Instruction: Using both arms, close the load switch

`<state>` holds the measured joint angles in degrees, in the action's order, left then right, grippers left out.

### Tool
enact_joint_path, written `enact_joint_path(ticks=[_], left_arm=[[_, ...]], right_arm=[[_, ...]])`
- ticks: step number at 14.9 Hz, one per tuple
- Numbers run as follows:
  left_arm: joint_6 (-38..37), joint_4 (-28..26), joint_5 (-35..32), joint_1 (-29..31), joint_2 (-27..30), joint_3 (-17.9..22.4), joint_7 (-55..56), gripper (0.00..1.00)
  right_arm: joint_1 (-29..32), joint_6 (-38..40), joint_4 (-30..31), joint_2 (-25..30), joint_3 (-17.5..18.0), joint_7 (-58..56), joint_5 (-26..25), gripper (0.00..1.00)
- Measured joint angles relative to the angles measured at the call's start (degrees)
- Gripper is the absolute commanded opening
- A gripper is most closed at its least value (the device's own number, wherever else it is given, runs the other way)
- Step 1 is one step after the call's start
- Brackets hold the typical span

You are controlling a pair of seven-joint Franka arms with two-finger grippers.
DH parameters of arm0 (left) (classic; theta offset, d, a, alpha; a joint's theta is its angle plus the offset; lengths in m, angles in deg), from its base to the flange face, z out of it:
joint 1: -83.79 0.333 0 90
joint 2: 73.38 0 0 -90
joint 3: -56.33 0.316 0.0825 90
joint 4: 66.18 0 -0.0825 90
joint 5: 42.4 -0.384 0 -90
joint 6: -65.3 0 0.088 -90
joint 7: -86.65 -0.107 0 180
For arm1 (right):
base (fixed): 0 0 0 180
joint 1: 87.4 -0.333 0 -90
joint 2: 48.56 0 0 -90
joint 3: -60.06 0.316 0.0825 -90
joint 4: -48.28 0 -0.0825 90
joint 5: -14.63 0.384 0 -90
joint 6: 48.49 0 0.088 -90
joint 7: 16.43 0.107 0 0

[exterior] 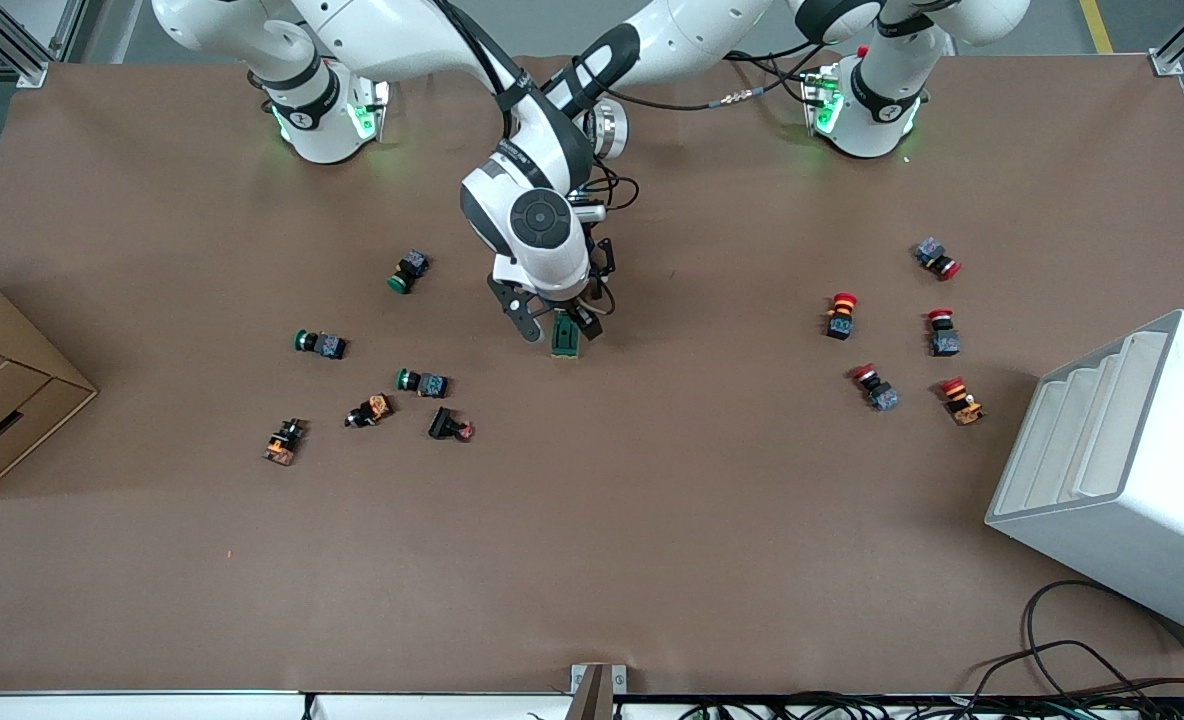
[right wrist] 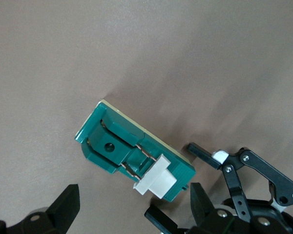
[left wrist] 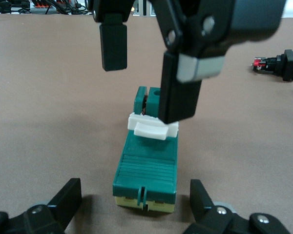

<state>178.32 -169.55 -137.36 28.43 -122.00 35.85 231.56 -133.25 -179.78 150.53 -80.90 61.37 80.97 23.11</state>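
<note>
Right gripper (left wrist: 151, 73) hanging spread over the load switch (exterior: 566, 335), fingers clear of its white slider (left wrist: 151, 126) | left gripper (right wrist: 205, 192) sitting spread beside it | switch lying frame centre on the table (exterior: 652, 500).

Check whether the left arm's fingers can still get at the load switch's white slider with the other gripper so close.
Probably yes: the left gripper is open around the load switch; the right gripper is open over the white slider.
</note>
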Motion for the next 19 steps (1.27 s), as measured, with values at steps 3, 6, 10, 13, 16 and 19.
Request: enact_joint_path(ticks=[3,6,10,13,16,19], left_arm=[[-0.3,0.0,-0.3,-0.1,-0.1,0.0,0.0,0.97],[-0.6,0.0,-0.6,-0.2,-0.3,0.0,0.1,0.97],[-0.6,0.0,-0.6,-0.2,-0.3,0.0,0.1,0.97],[-0.7,0.1,-0.6,-0.2,-0.3,0.0,0.5,0.97],[-0.8,0.1,-0.6,-0.2,-0.3,0.0,1.2,0.97],[-0.8,0.2,-0.6,-0.2,-0.4,0.1,1.2,0.97]], right_arm=[[-0.3,-0.3,0.0,-1.0,0.0,0.0,-0.4,1.00],[-0.5,-2.0,0.0,-2.0,0.0,0.0,-0.5,1.00],[-0.8,-4.1,0.0,-3.4,0.0,0.0,-0.5,1.00],[-1.0,-4.7,-0.3,-3.9,0.0,0.0,-0.5,1.00],[-1.0,-4.3,-1.2,-3.9,-0.2,0.0,-0.5,1.00],[-1.0,-3.4,-1.8,-3.7,-0.4,0.1,-0.5,1.00]])
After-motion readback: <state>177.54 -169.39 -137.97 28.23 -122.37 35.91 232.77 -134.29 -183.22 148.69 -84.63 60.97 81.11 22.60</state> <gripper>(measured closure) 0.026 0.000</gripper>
